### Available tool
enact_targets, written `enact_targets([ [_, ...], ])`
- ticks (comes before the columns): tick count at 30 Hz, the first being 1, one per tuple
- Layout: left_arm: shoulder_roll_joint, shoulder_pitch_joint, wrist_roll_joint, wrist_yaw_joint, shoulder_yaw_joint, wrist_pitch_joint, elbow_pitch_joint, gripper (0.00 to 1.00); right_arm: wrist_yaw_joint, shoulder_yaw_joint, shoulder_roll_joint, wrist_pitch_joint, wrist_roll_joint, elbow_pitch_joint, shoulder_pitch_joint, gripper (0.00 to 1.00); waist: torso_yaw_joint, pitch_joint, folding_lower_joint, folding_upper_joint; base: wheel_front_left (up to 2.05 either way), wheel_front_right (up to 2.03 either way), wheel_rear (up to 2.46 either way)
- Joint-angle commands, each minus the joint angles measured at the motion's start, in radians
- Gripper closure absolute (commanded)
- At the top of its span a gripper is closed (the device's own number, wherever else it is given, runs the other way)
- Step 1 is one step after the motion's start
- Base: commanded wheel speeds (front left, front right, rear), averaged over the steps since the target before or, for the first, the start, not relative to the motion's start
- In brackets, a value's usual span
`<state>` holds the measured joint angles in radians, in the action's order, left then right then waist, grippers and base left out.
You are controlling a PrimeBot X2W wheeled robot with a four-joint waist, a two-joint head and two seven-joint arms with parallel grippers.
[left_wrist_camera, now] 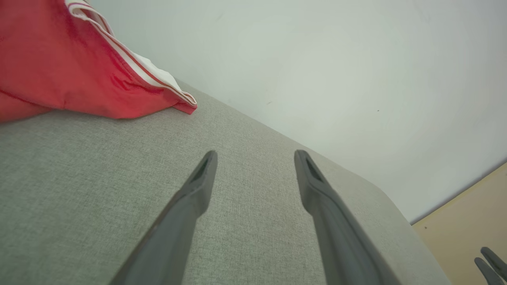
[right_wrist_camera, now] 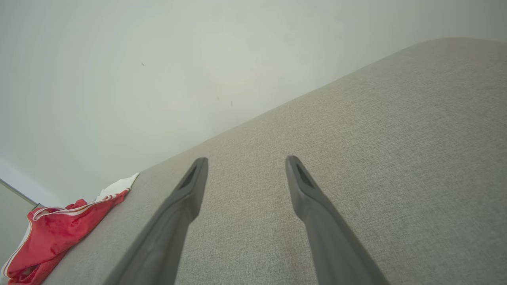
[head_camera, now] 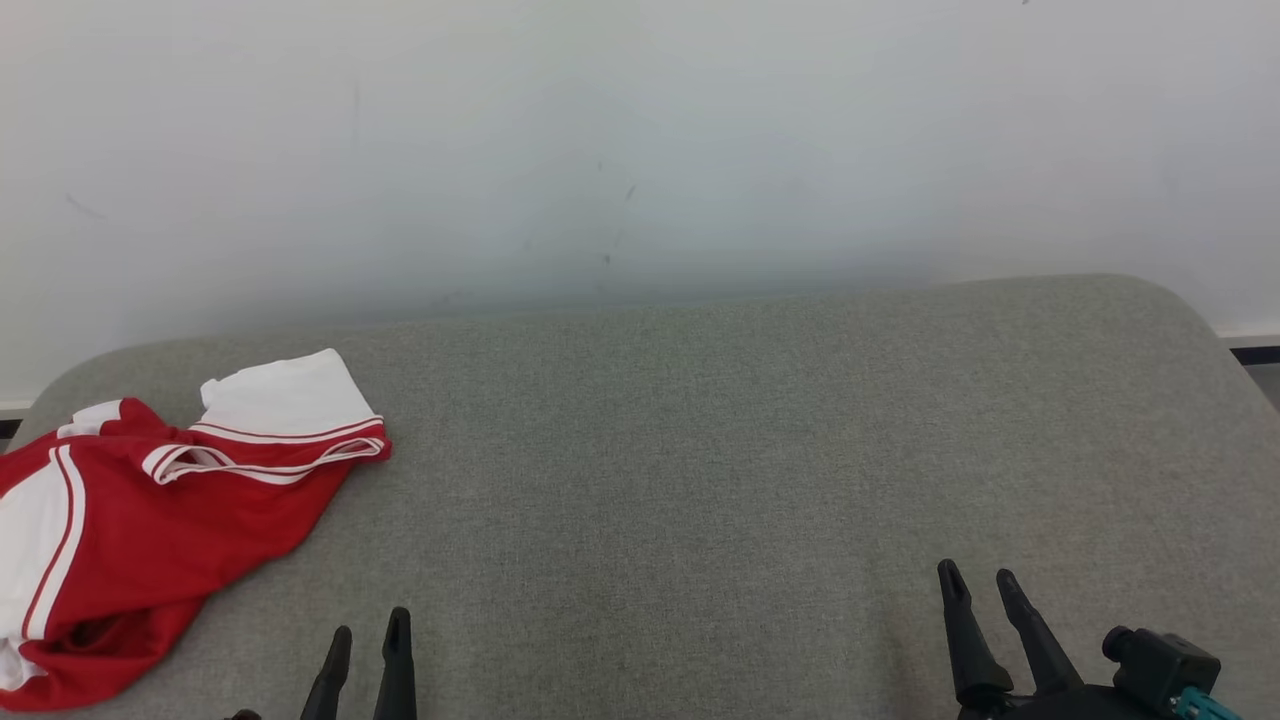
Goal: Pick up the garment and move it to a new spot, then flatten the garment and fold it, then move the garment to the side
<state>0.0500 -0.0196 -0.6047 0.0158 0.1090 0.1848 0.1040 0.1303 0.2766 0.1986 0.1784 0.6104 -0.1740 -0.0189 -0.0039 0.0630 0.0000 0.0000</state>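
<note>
Nearest in the head view are the two grippers at the near edge of the grey fabric surface [head_camera: 700, 450]. The left gripper [head_camera: 371, 622] and the right gripper [head_camera: 977, 570] both point toward the far edge, and their fingers are open and hold nothing. A small dark camera block [head_camera: 1160, 665] sits on the right wrist. The red and white garment [head_camera: 150, 520] lies crumpled at the far left corner and runs out of the picture at the left edge. It is to the left of the left gripper and apart from it, and well apart from the right one. A pale wall [head_camera: 640, 130] stands behind the far edge.

From the left wrist, the left gripper [left_wrist_camera: 255, 153] has its jaws spread wide, with bare grey fabric between them. The garment [left_wrist_camera: 59, 59] is close ahead, toward the upper left. This view adds the beige floor [left_wrist_camera: 467, 209] beyond the surface, and the tips of the right gripper [left_wrist_camera: 481, 255] low at the right.

From the right wrist, the right gripper [right_wrist_camera: 246, 159] is also spread wide over bare fabric. The garment [right_wrist_camera: 59, 229] is small and far, at the lower left, with a long stretch of open surface [right_wrist_camera: 396, 138] between.
</note>
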Motion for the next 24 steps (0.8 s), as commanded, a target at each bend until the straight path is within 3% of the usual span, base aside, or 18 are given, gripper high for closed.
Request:
enact_targets([
  [1, 0.000, 0.003, 0.038, -0.003, -0.001, 0.008, -0.016, 0.00, 0.000, 0.005, 0.001, 0.011, -0.033, 0.006, -0.012, 0.00, 0.001, 0.002, 0.0000, 0.0000, 0.00, 0.00, 0.00],
  [15, 0.000, 0.022, 0.198, -0.017, -0.021, 0.030, -0.038, 0.00, 0.001, 0.013, -0.021, 0.035, -0.194, 0.003, -0.015, 0.00, -0.005, 0.018, 0.0000, 0.0000, 0.00, 0.00, 0.00],
  [24, 0.000, 0.031, 0.283, -0.049, -0.026, 0.043, -0.066, 0.00, 0.001, 0.026, -0.026, 0.047, -0.293, 0.012, -0.008, 0.00, -0.003, 0.021, 0.0000, 0.0000, 0.00, 0.00, 0.00],
])
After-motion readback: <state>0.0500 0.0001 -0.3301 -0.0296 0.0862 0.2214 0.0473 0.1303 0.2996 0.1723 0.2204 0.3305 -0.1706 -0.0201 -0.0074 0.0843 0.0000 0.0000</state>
